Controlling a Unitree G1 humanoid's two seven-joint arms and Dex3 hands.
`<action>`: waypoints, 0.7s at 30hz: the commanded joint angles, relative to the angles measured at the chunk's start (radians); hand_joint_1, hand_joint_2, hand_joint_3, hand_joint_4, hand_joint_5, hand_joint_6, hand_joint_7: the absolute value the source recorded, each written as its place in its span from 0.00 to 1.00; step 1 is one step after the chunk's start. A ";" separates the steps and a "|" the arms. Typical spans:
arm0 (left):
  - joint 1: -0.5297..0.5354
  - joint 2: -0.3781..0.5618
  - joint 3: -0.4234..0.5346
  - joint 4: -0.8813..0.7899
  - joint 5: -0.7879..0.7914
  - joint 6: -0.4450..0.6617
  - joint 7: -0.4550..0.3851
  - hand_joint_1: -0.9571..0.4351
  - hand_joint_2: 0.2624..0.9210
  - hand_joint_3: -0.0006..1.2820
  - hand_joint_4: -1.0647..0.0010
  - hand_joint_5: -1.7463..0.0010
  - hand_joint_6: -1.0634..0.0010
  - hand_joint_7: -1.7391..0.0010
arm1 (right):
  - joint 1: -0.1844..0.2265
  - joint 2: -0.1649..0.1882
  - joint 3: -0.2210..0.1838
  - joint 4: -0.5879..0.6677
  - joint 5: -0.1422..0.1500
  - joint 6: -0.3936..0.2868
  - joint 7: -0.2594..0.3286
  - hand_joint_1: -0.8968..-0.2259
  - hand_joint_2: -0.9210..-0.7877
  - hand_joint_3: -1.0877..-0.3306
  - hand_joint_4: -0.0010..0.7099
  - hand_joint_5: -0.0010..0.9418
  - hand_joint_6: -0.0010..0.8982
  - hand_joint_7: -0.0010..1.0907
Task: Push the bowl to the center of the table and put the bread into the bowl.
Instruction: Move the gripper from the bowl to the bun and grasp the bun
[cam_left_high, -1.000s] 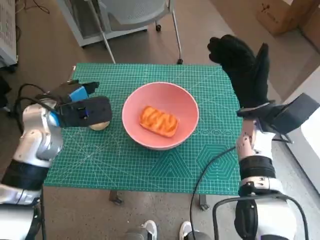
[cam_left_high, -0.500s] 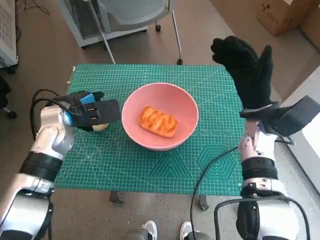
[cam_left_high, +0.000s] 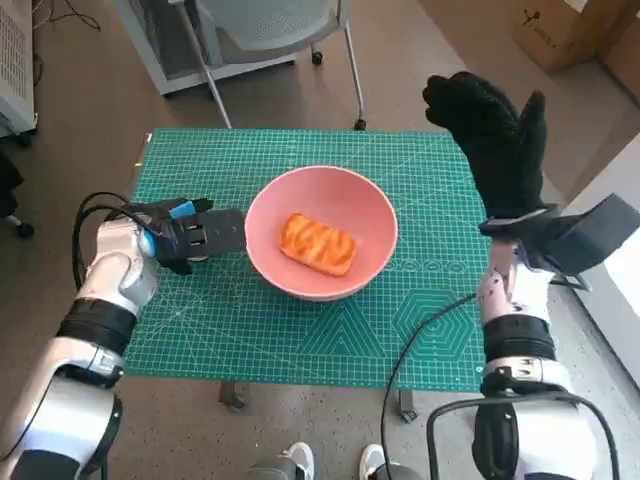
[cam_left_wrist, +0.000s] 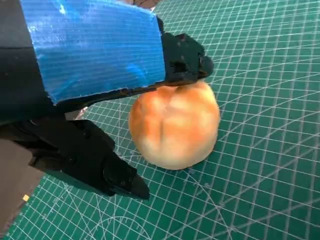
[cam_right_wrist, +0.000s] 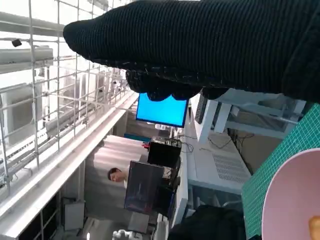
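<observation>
Left hand (cam_left_high: 195, 235) lies low on the green mat (cam_left_high: 300, 330), just beside the pink bowl (cam_left_high: 322, 232), on that bowl's left side. In the left wrist view its fingers (cam_left_wrist: 185, 55) curl over a round bread roll (cam_left_wrist: 174, 125) and touch its top, while the lower fingers do not reach it; whether it really grips the roll cannot be told. The roll sits on the mat under this hand, so the head view hides it. The bowl stands near the middle of the table and already holds an oblong bread (cam_left_high: 318, 243), its long axis slanted. From the left hand the bowl lies to the right, very close. The right hand (cam_left_high: 495, 140) is raised high with fingers spread, holding nothing, well apart from the roll, so the left hand is nearer.
</observation>
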 joint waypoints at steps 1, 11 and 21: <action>-0.011 -0.011 -0.014 0.047 0.004 -0.007 0.004 0.66 0.76 0.01 0.54 0.96 0.67 0.99 | 0.025 0.002 0.001 0.002 0.007 0.014 0.009 0.26 0.00 0.49 0.35 0.00 0.40 0.00; 0.006 -0.022 -0.008 0.102 -0.008 -0.089 0.125 0.67 0.81 0.01 0.35 0.88 0.53 0.97 | 0.024 0.009 0.006 0.002 0.004 0.018 0.005 0.26 0.00 0.49 0.37 0.01 0.40 0.00; 0.061 -0.002 -0.017 0.107 0.016 -0.236 0.396 0.70 0.99 0.07 0.43 0.29 0.38 0.42 | 0.026 0.014 0.008 0.002 0.005 0.014 0.011 0.29 0.00 0.49 0.37 0.01 0.41 0.01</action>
